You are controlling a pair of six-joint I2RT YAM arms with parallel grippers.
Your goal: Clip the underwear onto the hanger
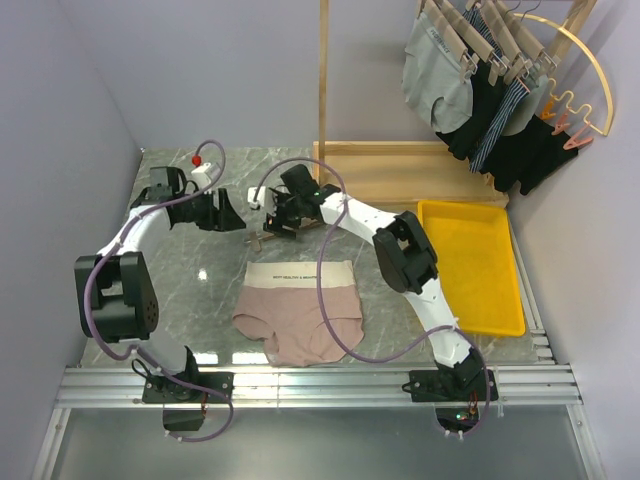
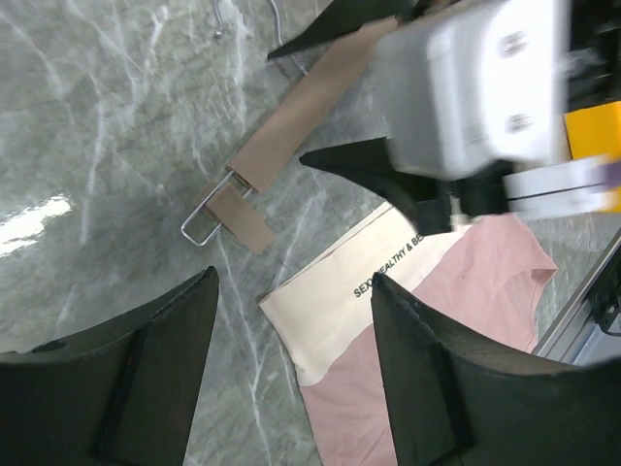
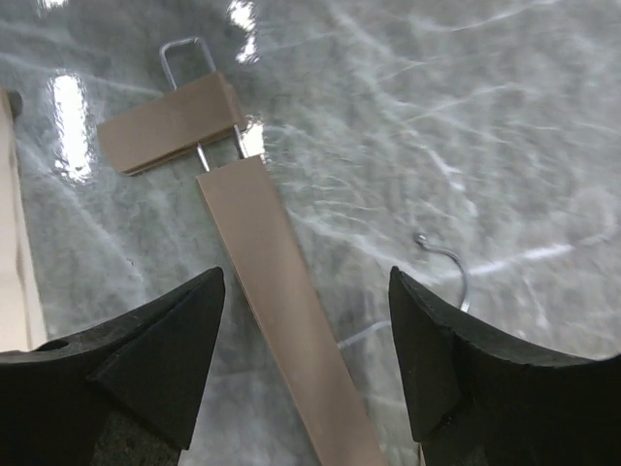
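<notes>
Showing underwear (image 1: 298,312) lying flat on desk (image 1: 190,290), near centre, w/ cream waistband (image 1: 300,273) facing far edge and pink part facing arm bases. Showing hanger (image 1: 262,241) lying flat on desk just beyond waistband, mostly hidden in top view by R fingers (image 1: 272,222).

Showing, in R wrist view, wood bar (image 3: 277,291) running between the two R fingers (image 3: 146,369), w/ end clip (image 3: 170,121) and its wire loop at far end, and metal hook (image 3: 444,260) lying beside bar. Holding R fingers wide open over bar, gripping nothing; contact w/ bar: cannot tell.

Holding L fingers (image 2: 146,388) wide open as well, gripping nothing, hovering over desk left of hanger, above clip (image 2: 238,214) and waistband corner (image 2: 320,311). Showing clip and waistband near each other, not touching.
</notes>
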